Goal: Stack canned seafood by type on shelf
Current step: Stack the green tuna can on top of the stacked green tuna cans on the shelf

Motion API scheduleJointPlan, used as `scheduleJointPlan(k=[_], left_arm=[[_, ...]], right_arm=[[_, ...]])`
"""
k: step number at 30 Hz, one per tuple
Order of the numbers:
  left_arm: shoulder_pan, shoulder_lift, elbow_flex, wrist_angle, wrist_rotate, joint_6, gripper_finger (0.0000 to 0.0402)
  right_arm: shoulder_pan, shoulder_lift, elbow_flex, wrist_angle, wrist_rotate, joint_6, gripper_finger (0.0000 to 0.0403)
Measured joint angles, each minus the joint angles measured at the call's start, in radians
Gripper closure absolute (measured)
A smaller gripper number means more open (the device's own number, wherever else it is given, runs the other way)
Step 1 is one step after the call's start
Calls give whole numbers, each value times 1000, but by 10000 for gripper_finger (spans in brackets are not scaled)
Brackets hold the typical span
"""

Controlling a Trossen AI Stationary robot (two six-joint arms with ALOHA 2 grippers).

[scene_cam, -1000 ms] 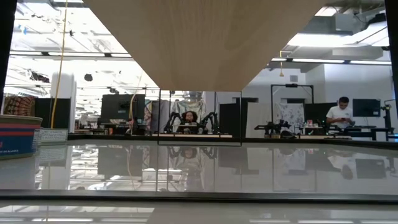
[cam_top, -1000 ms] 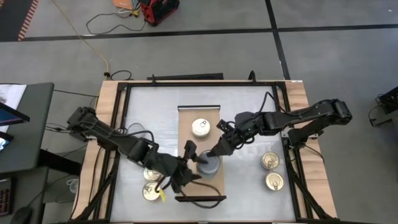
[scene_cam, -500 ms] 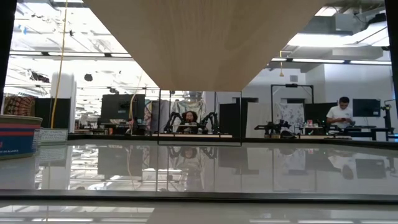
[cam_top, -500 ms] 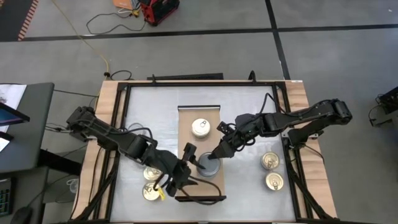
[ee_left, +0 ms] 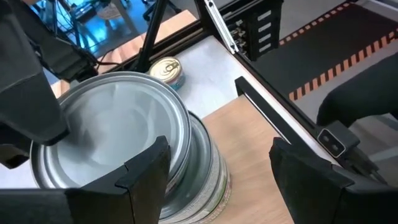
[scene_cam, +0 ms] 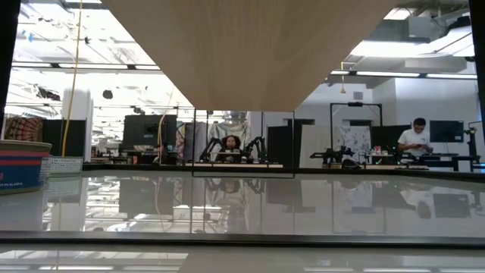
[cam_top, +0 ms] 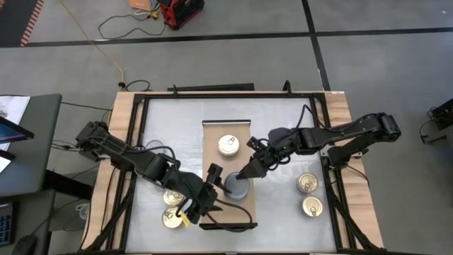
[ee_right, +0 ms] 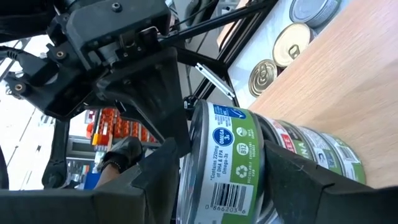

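Shelf (cam_top: 212, 145) lies in the middle of the counter (cam_top: 283, 113), long way running front to back. On it sits one gold-lid tin (cam_top: 228, 145) toward the far end. A stack of grey-lid tins (cam_top: 237, 188) stands nearer the front end, toward the shelf's right edge.

Right pincer (ee_right: 224, 168) reaches in from the right onto that stack. Its two fingers (ee_right: 163, 177) straddle the top tin (ee_right: 231, 158), the one with the green label, one above and one below and wide apart. They look pressed against its lid and underside, so it seems to grip it. That tin sits a bit off-centre on the tins under it, and its grey lid fills much of the left wrist view.

Left pincer (ee_left: 219, 149) comes in from the left near the height of the stack's top, spread wide and holding nothing. One finger (ee_left: 146, 180) is right at the stack's side, the other is over bare shelf board. From the right wrist view one of its fingers is against the far side of the top tin; I cannot tell whether it truly touches.

Loose tins are on the counter off the shelf. Two gold-lid ones are at right (cam_top: 306, 183) (cam_top: 312, 206), well apart from the stack. Two more are at left, one (cam_top: 171, 218) near the front edge and one (cam_top: 172, 197) half hidden under the left arm.

Low view shows only the shelf's underside, the counter surface, a blue-and-red tin at the left edge and the room behind, with a person far off at right.
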Motion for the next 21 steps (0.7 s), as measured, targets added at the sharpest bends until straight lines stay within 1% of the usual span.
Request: scheduleJointPlan(k=[8,16,21], left_arm=[[0,-1,0,-9,20,-26,141],[-3,-1,0,-6,24,-33,141],[-3,-1,0,-6,26,-36,141]], right_arm=[[0,0,0,-3,-13,19,158],[-24,-1,11,-24,-57,20,158],[-35,-2,69,-129,-69,-15,158]])
